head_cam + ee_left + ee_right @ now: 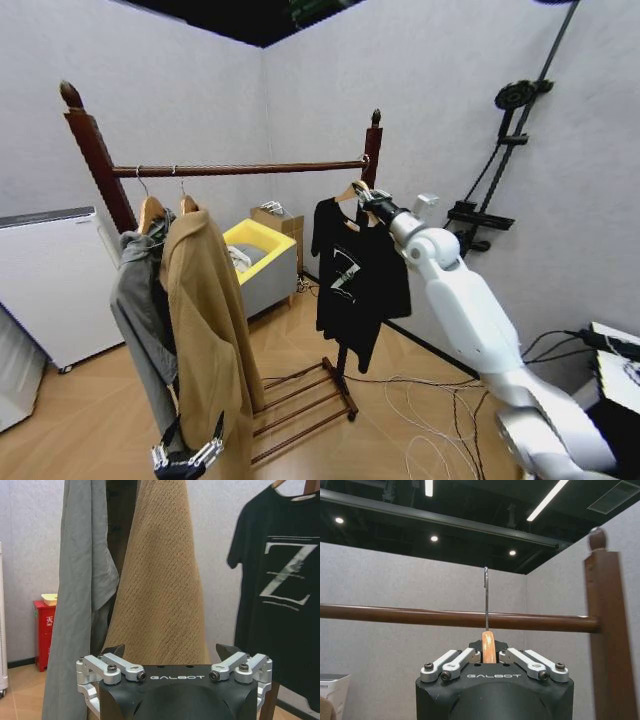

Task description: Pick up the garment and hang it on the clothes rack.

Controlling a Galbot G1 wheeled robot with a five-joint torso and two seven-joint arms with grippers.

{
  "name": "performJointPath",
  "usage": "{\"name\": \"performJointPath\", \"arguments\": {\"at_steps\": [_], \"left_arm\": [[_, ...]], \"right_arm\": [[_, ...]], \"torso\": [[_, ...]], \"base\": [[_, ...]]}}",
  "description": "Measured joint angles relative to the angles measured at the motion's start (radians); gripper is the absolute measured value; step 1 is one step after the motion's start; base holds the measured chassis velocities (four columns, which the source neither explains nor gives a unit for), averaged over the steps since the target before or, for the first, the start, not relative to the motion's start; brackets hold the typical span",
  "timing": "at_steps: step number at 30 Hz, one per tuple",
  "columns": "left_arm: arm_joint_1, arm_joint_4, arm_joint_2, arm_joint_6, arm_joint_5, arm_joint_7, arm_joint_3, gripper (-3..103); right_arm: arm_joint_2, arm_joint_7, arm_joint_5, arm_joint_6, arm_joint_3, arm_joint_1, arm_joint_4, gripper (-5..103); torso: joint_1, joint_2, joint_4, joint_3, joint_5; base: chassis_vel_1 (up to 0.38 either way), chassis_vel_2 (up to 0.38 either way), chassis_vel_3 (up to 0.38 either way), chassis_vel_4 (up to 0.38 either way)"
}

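While the left gripper [186, 458] hangs low in front of the rack's base with its jaws spread and nothing between them, it reads as parked, kept down and out of the way of the work above. Its wrist camera looks up past the tips at the hems of the grey jacket [80, 580] and the tan coat [160, 580], both already hung side by side on the left half of the rail.

Farther off, the right arm reaches up and forward, and the right gripper [489, 656] has its jaws closed on the neck of the wooden hanger [488, 647], just below the wire hook [486, 597]. Holding it there keeps the hook upright and free to go over the rail [455, 618]. The black T-shirt [355, 275] hangs straight down from that hanger, near the right post [372, 150] of the clothes rack [240, 169], in the open stretch of rail clear of the two coats.

Whether the hook has already caught the rail is hard to say: from the right wrist its tip stands above the rail, but nothing shows if it lies in front of, over or behind the wood. The head view does not settle it, since the gripper and the shirt collar cover the hanger's middle. The rack's low shelf [300, 400] is partly hidden by the coats.
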Motion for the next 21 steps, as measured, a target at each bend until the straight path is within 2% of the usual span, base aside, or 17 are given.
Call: {"name": "performJointPath", "arguments": {"at_steps": [1,3,4,6,10,16,21], "left_arm": [[0.000,0.000,0.000,0.000,0.000,0.000,0.000,100],[0.000,0.000,0.000,0.000,0.000,0.000,0.000,100],[0.000,0.000,0.000,0.000,0.000,0.000,0.000,100],[0.000,0.000,0.000,0.000,0.000,0.000,0.000,100],[0.000,0.000,0.000,0.000,0.000,0.000,0.000,100],[0.000,0.000,0.000,0.000,0.000,0.000,0.000,100],[0.000,0.000,0.000,0.000,0.000,0.000,0.000,100]], "right_arm": [[0.000,0.000,0.000,0.000,0.000,0.000,0.000,10],[0.069,-0.001,-0.030,0.009,-0.042,0.069,-0.076,10],[0.069,-0.001,-0.030,0.009,-0.042,0.069,-0.076,10],[0.125,-0.005,-0.050,0.018,-0.065,0.124,-0.146,10],[0.179,-0.005,-0.069,0.022,-0.083,0.171,-0.237,10],[0.184,0.001,-0.077,0.011,-0.079,0.137,-0.252,10],[0.175,0.004,-0.070,-0.004,-0.071,0.100,-0.234,10]], "torso": [[0.000,0.000,0.0000,0.000,0.0000],[0.000,0.000,0.0003,0.000,-0.0002],[0.000,0.000,0.0003,0.000,-0.0002],[0.000,0.000,0.0009,0.000,-0.0007],[0.000,0.000,0.0005,0.000,-0.0004],[0.000,0.000,-0.0002,0.000,0.0001],[0.000,0.000,0.0002,0.000,0.0001]], "base": [[0.000,0.000,0.000,0.000],[0.000,0.000,0.000,0.000],[0.000,0.000,0.000,0.000],[0.000,0.000,0.000,0.000],[0.000,0.000,0.000,0.000],[0.000,0.000,0.000,0.000],[0.000,0.000,0.000,0.000]]}}
